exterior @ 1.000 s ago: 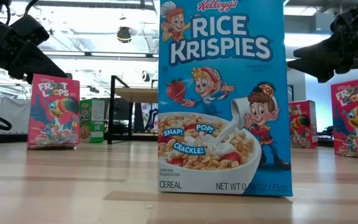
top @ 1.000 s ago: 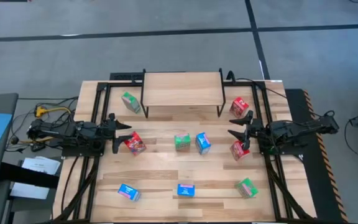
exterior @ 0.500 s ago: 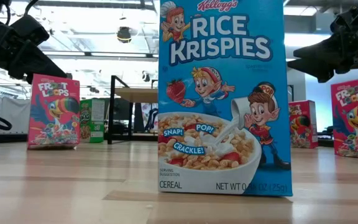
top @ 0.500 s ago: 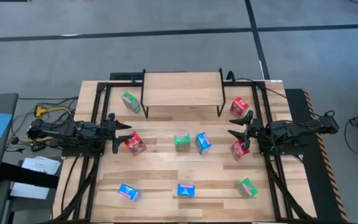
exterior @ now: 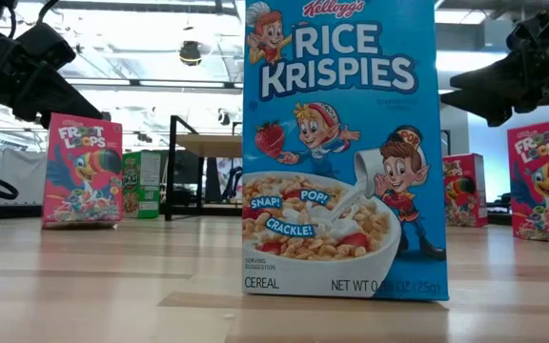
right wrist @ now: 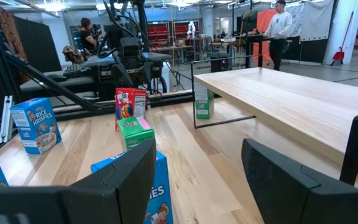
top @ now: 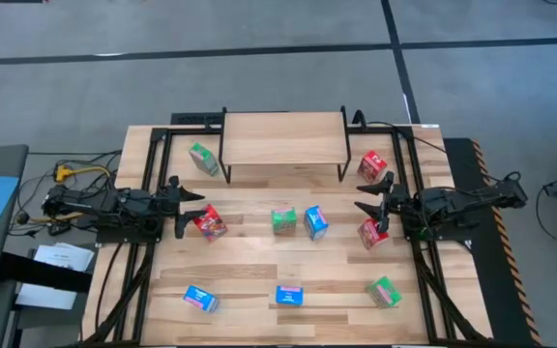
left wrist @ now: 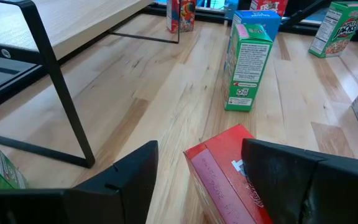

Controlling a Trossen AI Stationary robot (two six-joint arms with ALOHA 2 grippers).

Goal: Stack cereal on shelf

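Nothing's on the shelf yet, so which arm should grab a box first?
Probably left: the left gripper has open jaws right beside a red Froot Loops box, and the shelf is nearby. The right gripper is similarly placed.

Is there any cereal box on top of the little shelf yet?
No, the high view shows the shelf with a bare top, and the cereal boxes, like the green one beside it, sit on the table.
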